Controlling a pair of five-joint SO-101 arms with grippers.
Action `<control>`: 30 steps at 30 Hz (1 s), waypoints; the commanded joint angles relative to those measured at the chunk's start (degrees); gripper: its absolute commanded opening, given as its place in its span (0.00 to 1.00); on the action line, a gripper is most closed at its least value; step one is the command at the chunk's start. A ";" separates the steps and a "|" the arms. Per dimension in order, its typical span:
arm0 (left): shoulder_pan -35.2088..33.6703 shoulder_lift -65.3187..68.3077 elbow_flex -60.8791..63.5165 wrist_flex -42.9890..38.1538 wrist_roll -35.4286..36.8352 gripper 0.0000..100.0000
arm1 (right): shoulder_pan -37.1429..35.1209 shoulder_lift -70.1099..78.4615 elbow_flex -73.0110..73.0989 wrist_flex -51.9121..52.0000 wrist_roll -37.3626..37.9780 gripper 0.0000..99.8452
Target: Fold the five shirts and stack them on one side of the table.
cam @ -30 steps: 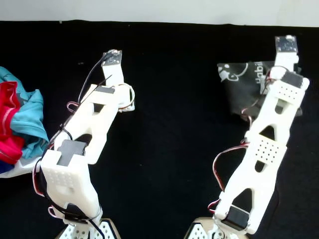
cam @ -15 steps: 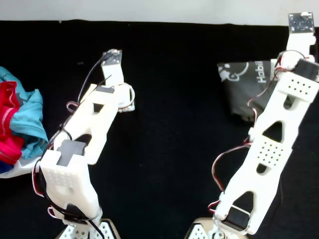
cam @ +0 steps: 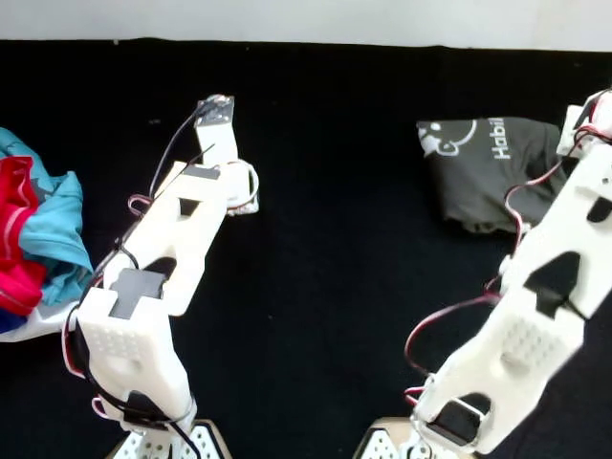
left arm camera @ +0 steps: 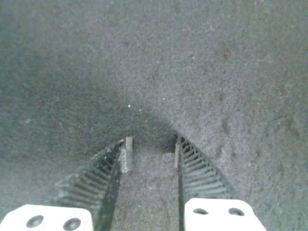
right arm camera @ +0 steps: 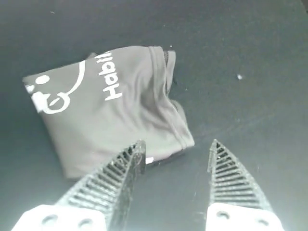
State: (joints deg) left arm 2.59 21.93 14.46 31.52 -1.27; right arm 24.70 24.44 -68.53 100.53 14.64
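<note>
1. a table covered in black felt-like cloth [cam: 335,287] fills the scene, with a strip of pale wall [cam: 287,19] along its far edge.
2. a dark grey folded shirt with white print [cam: 483,167] lies flat on the right side of the table, toward the far edge and well apart from the other clothes.
3. a loose heap of unfolded shirts in teal, red and white [cam: 38,239] sits at the table's left edge, partly cut off by the frame.
4. the white left arm [cam: 163,277] stretches over the left-centre of the table, near the heap but not touching it.
5. the left gripper [left arm camera: 151,153] has its jaws parted by a narrow gap and holds nothing. only bare black cloth shows between and beyond its ridged fingers [left arm camera: 195,163].
6. the white right arm [cam: 535,316] rises along the right edge of the high view, with its upper end beside the folded shirt.
7. the right gripper [right arm camera: 175,149] is partly open and empty. in its wrist view, one ridged fingertip [right arm camera: 137,151] lines up with the near edge of the folded shirt and the other with bare cloth. the first tip is well above the fabric, not touching it.
</note>
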 commanded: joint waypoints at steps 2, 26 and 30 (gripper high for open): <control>0.57 0.13 -1.45 0.18 0.18 0.16 | -5.32 -29.93 35.74 0.57 -0.97 0.21; -3.03 -13.41 -3.65 19.60 -2.81 0.16 | -17.71 -84.09 124.53 -33.10 -1.32 0.21; -12.79 -22.99 -3.74 27.34 -13.36 0.16 | -30.64 -87.43 132.62 -45.49 -1.32 0.21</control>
State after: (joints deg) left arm -3.65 7.52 12.88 54.02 -8.66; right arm 2.99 -60.66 60.26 63.78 14.02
